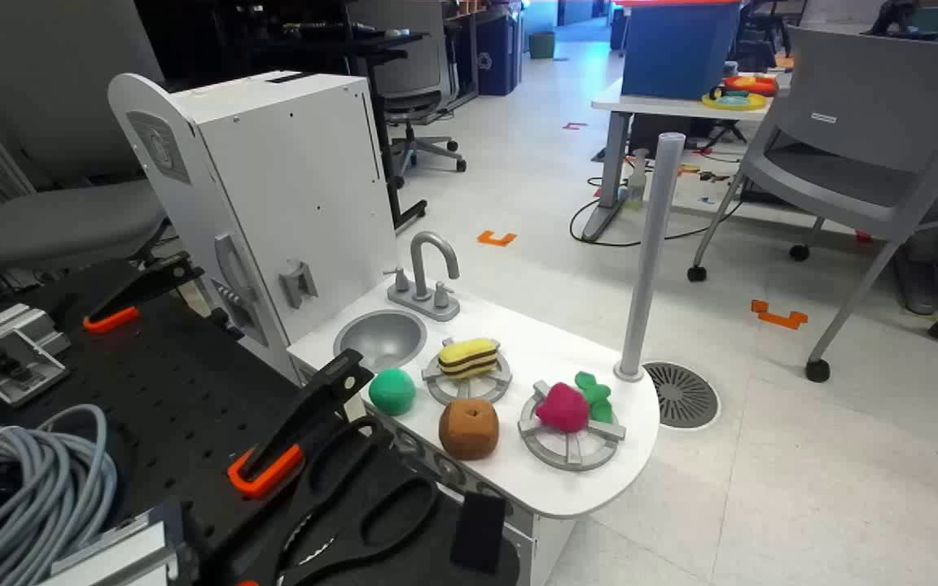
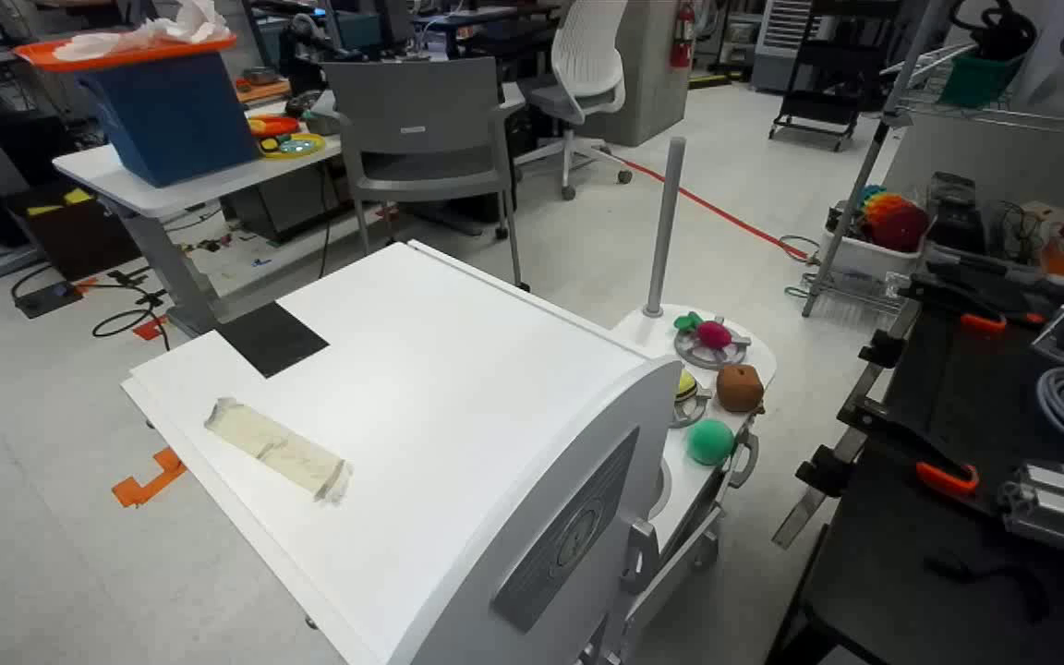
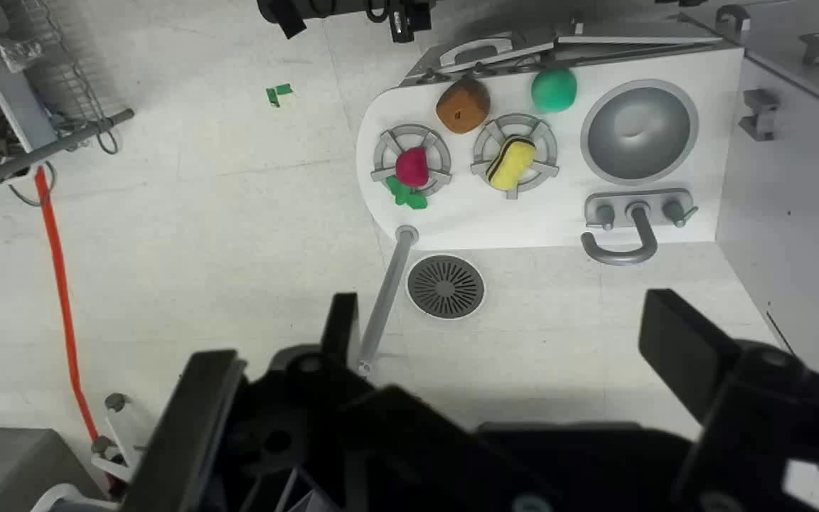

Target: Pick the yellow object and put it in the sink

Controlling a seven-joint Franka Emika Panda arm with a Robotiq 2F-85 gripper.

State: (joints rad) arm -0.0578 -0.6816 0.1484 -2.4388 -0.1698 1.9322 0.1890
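We see, in an exterior view, a ball [image 1: 392, 392] and a brown toy [image 1: 469, 430] apart on the near side of a counter [image 1: 542, 358], a pink toy [image 1: 563, 408] on the right burner [image 1: 573, 449] beside a green toy [image 1: 596, 395]. A post [image 1: 654, 260] rises at the counter's far right, a drain [image 1: 685, 395] in the floor [image 1: 827, 488] to its right. Farther right we spot a chair [image 1: 852, 122], and a bin [image 1: 679, 50] on a far table [image 1: 636, 105]; at near left, cable [image 1: 46, 492] lies coiled on a bench [image 1: 155, 382].

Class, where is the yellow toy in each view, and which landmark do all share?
In an exterior view: yellow toy just below centre.
In an exterior view: yellow toy right of centre, partly hidden.
Wrist view: yellow toy upper half, right of centre.
Landmark in all three: green ball.
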